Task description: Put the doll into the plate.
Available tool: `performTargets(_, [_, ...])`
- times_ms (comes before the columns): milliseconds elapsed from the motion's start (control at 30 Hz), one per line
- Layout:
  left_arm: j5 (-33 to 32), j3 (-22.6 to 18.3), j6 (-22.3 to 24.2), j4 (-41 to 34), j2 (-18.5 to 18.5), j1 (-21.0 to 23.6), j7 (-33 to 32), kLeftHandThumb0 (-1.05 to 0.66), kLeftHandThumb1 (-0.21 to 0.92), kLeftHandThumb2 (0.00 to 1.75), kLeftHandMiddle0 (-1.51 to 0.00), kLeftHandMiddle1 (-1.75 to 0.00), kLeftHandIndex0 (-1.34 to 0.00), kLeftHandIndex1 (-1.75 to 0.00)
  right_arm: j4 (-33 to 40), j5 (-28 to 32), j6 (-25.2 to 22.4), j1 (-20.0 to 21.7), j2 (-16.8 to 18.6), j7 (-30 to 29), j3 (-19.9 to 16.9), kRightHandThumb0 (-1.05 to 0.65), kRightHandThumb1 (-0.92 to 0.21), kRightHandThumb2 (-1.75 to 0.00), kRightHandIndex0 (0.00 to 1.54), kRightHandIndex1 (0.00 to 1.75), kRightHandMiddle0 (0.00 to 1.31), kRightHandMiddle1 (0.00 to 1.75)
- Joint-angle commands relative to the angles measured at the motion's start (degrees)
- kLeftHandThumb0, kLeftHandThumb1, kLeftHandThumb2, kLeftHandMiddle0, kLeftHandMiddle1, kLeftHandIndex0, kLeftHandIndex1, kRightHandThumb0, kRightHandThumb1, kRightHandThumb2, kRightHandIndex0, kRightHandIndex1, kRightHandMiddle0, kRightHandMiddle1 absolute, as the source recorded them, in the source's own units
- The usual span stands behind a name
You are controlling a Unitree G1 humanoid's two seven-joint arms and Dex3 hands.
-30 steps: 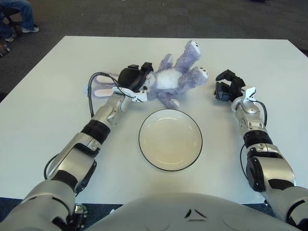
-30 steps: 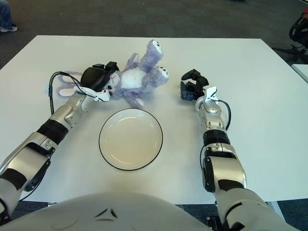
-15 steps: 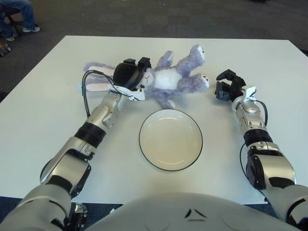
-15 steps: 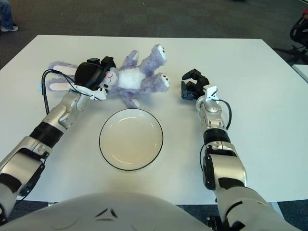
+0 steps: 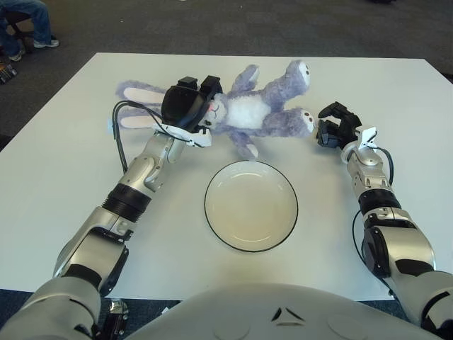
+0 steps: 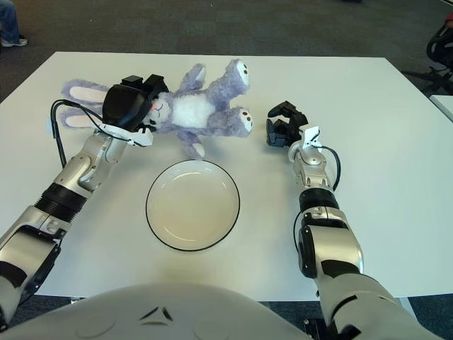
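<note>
— While the left hand [image 5: 185, 108] is clamping its head, where is the purple plush rabbit doll [image 5: 241, 110] lying?

— Beyond the round white black-rimmed plate [image 5: 250, 205], outside it. The right hand [image 5: 334, 127], curled and gripping nothing, is idling right of the doll.

Both views look from the robot's head, forward and down at the white bench [image 5: 64, 149]. They sit side by side, so they show nearly the same scene, a little shifted. Both see the plate [image 5: 250, 205], the toy bunny [image 5: 241, 112] and both arms.
</note>
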State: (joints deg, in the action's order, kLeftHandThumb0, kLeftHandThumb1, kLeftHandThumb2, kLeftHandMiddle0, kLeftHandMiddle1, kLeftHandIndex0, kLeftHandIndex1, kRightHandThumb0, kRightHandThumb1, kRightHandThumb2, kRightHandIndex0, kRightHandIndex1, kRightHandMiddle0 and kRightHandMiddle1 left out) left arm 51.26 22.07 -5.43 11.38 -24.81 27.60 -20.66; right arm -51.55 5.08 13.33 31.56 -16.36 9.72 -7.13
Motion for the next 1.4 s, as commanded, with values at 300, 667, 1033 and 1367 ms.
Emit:
performTargets(300, [1.91, -2.38, 0.12, -3.89, -0.38, -1.51, -2.66, 0.0, -0.07, 1.61, -0.91, -1.33, -0.86, -1.75, -3.23, -1.45, -3.46, -3.34, 0.48, 0.38, 0.92, -0.01, -0.29, -1.34, 0.66, 1.75, 0.39, 1.7])
performTargets(667, [1.96, -3.79, -0.78, -6.61, -0.16, -2.46, -3.97, 0.0, -0.09, 1.64, -0.9, -1.36, -0.87, -1.75, -3.18, -1.39, -3.35, -3.39, 0.52, 0.61, 0.96, -0.01, -0.28, -1.38, 0.67, 1.75, 0.38, 1.73])
performTargets(1033, [0.97, -5.63, -3.14, -8.9, -0.14, -3.42, -4.04, 0.0, -0.11, 1.66, -0.93, -1.35, -0.88, -1.75, -3.03, -1.34, -3.54, -3.4, 0.54, 0.98, 1.0, -0.01, -0.27, -1.37, 0.67, 1.75, 0.4, 1.72])
performTargets(1367, [-1.88, -7.62, -3.79, -14.77, 0.2, -6.64, -0.2, 0.0, -0.08, 1.64, -0.93, -1.38, -0.82, -1.75, -2.73, -1.78, -3.83, -3.42, 0.46, 0.69, 1.44, -0.01, -0.27, -1.37, 0.67, 1.75, 0.4, 1.71])
